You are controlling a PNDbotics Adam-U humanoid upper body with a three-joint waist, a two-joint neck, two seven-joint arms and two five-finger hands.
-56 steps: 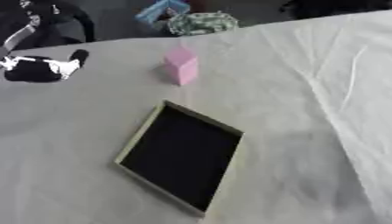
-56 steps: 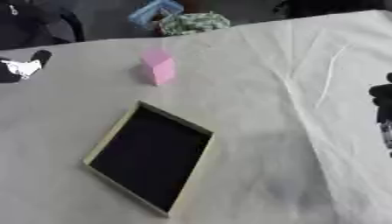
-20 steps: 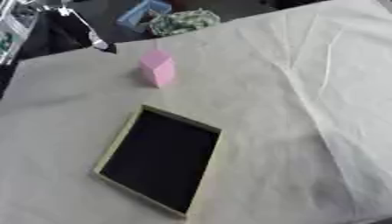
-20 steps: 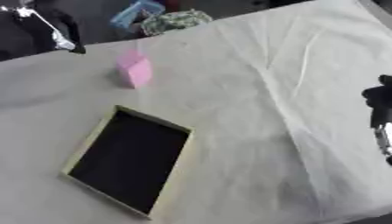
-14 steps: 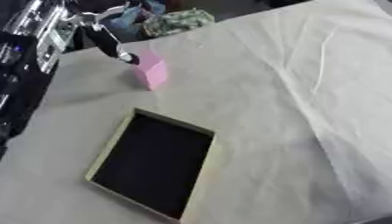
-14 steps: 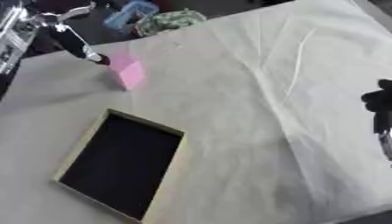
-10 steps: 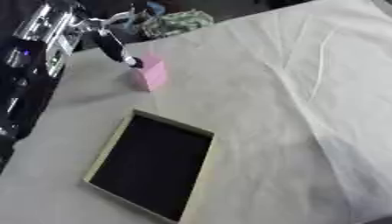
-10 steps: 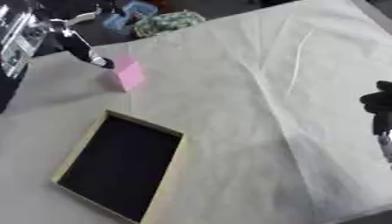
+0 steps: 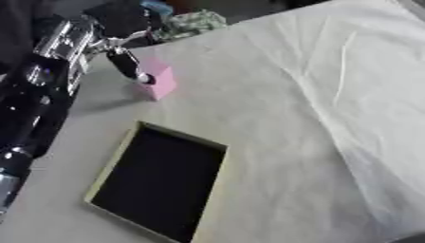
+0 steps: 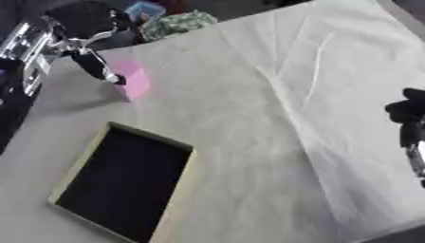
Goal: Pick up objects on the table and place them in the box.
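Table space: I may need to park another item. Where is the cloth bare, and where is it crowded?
The widest bare stretch of white cloth lies right of the box and the pink block, out to the right hand. It is crowded at the far left, where the left hand reaches the block, and bundled things sit behind.

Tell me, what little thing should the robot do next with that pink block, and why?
Probably curl the left hand around the pink block. A fingertip is already at the block's top edge, but the block sits on the white cloth, not lifted. The box lies nearby with nothing showing inside it. The right hand waits at the right edge.
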